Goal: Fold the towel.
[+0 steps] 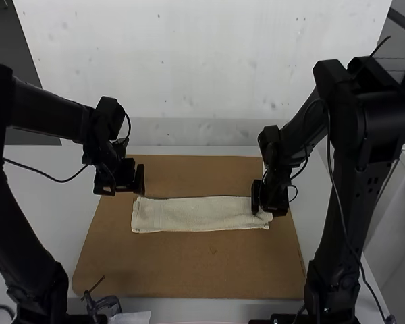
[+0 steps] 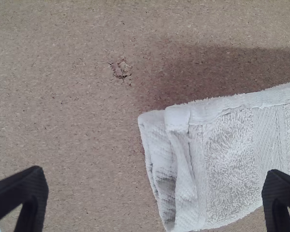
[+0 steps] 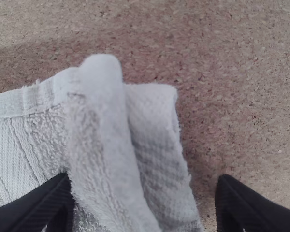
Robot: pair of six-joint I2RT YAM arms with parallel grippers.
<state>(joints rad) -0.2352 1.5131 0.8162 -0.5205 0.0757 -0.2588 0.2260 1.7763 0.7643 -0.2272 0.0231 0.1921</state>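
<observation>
A white towel (image 1: 196,214) lies folded into a long narrow strip across a brown board. Above its left end is my left gripper (image 1: 129,190); in the left wrist view the same gripper (image 2: 154,193) stands open, with the layered, slightly uneven end of the towel (image 2: 232,154) below and between its fingers. My right gripper (image 1: 268,208) is low over the strip's right end. In the right wrist view my right gripper (image 3: 142,200) is open, its fingers on either side of the towel's raised end fold (image 3: 106,140).
The brown board (image 1: 189,270) lies on a white table (image 1: 34,196). Near the front left edge are a small metal clamp-like object (image 1: 106,305) and a pale flat piece (image 1: 131,317). Cables hang beside both arms.
</observation>
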